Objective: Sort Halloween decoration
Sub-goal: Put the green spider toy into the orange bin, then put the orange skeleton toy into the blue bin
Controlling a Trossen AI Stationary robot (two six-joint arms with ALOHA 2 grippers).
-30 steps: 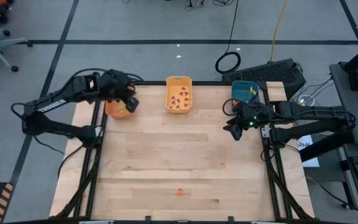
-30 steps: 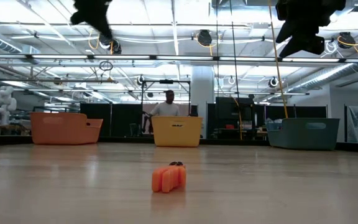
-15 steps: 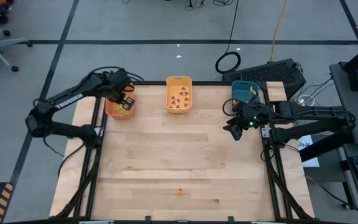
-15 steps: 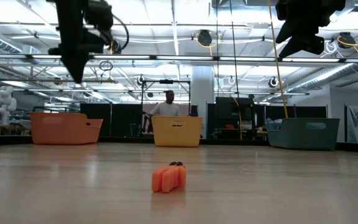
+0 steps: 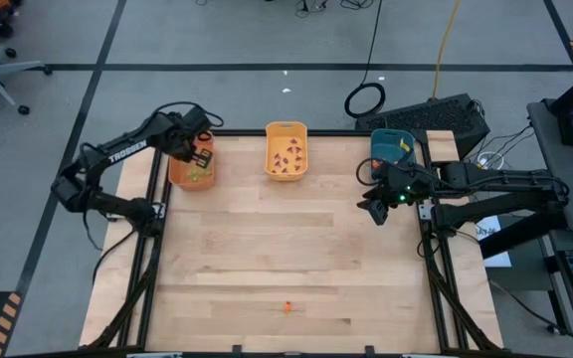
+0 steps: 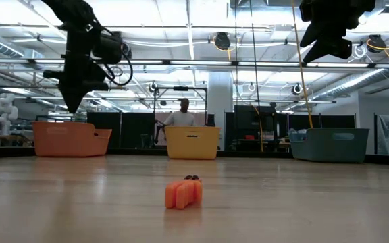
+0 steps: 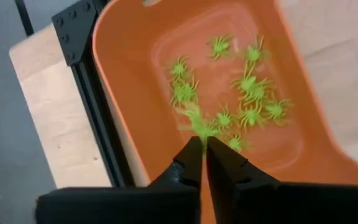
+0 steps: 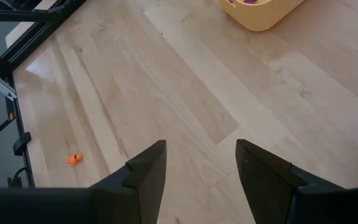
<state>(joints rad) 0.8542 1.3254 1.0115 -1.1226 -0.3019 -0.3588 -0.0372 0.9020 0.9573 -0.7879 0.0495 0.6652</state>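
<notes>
One orange trinket (image 5: 287, 307) lies alone on the table (image 5: 267, 249), low in the high view's centre; in the low view its long axis runs left to right. Green trinkets (image 7: 247, 93) fill the orange bin (image 5: 179, 177) at upper left. Above it the left gripper (image 7: 202, 147) has its jaws nearly together, a green trinket at its tips. The right gripper (image 8: 201, 163), middle right in the high view, hangs with jaws apart, empty.

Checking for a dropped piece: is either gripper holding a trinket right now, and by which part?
Left gripper is shut over the orange bin; a green trinket sits at its tips. Right gripper is open, empty.
</notes>
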